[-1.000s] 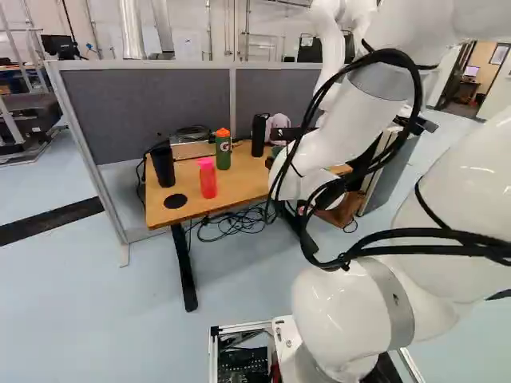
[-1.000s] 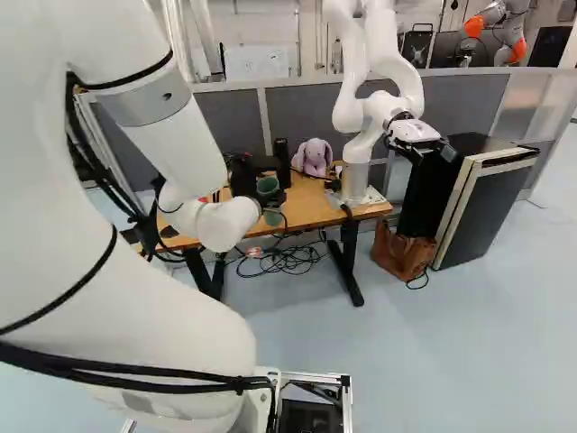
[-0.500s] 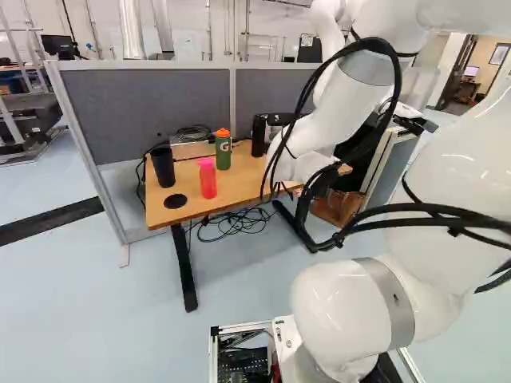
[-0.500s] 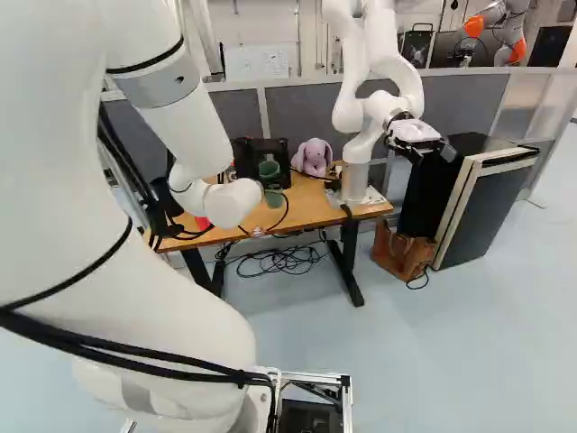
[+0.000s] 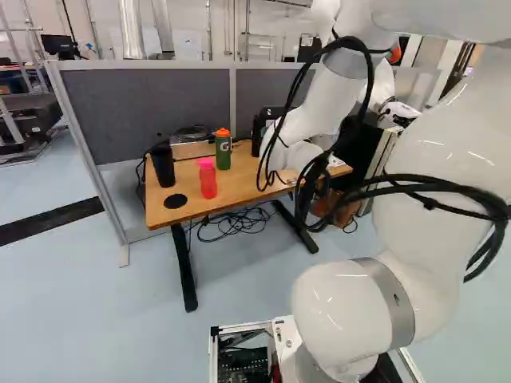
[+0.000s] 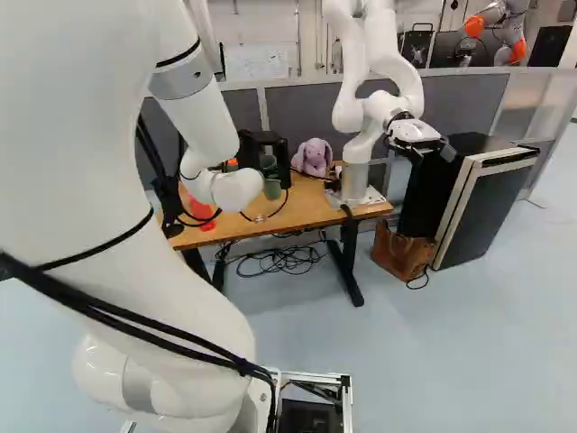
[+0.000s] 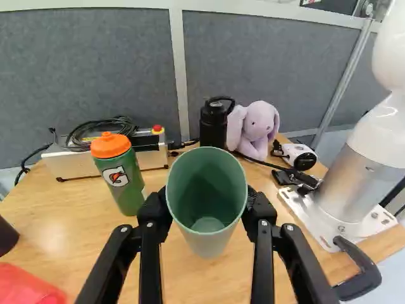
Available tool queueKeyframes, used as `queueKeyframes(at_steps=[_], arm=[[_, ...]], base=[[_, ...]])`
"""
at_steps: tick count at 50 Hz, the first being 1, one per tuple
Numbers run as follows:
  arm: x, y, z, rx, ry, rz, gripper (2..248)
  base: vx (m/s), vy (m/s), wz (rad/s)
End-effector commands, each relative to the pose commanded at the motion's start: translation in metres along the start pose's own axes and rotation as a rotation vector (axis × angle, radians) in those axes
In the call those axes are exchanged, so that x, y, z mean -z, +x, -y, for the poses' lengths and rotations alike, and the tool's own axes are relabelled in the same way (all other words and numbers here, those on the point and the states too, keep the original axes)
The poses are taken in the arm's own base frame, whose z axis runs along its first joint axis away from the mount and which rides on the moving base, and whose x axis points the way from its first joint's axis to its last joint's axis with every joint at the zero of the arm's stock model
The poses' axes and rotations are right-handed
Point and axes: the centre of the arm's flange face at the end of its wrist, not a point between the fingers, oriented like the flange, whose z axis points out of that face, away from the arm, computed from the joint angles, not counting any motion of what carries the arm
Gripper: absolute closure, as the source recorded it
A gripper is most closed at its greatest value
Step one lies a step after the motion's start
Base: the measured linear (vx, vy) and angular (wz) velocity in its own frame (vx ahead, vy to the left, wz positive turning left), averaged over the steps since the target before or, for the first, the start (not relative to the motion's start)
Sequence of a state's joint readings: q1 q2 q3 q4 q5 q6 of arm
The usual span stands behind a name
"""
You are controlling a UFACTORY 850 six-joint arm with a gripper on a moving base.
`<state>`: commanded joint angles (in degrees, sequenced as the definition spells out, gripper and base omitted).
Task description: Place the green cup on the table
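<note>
In the right base view my gripper (image 6: 258, 147) is over the far part of the wooden table (image 6: 311, 209), partly behind my arm, with the green cup (image 6: 272, 188). The wrist view shows the gripper (image 7: 207, 212) shut on the green cup (image 7: 207, 239), a finger at each side. The cup's open mouth faces the wrist camera, and tabletop shows around it. Whether its base touches the table I cannot tell. My arm hides the cup in the left base view.
A green bottle with orange lid (image 7: 120, 177), red-pink bottle (image 5: 207, 179), black cup (image 5: 162, 166) and black bottle (image 7: 214, 123) stand on the table. A purple plush rabbit (image 7: 254, 130) sits behind the cup; another robot (image 7: 354, 183) stands at the table's other side.
My arm has swung leftward in the left base view and rightward in the right base view. The cup, held throughout, has shifted slightly farther back over the table. The base has not moved.
</note>
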<state>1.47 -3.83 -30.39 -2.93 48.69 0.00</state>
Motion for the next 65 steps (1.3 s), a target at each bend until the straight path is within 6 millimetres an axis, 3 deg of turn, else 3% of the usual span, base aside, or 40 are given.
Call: queueKeyframes(at_steps=[35, 65], arm=[[-0.071, 0.008, 0.008, 0.029, 0.042, 0.063, 125], [-0.136, -0.012, 0.014, 0.032, 0.054, 0.095, 125]], base=[[0.000, 0.000, 0.000], [0.000, 0.000, 0.000]])
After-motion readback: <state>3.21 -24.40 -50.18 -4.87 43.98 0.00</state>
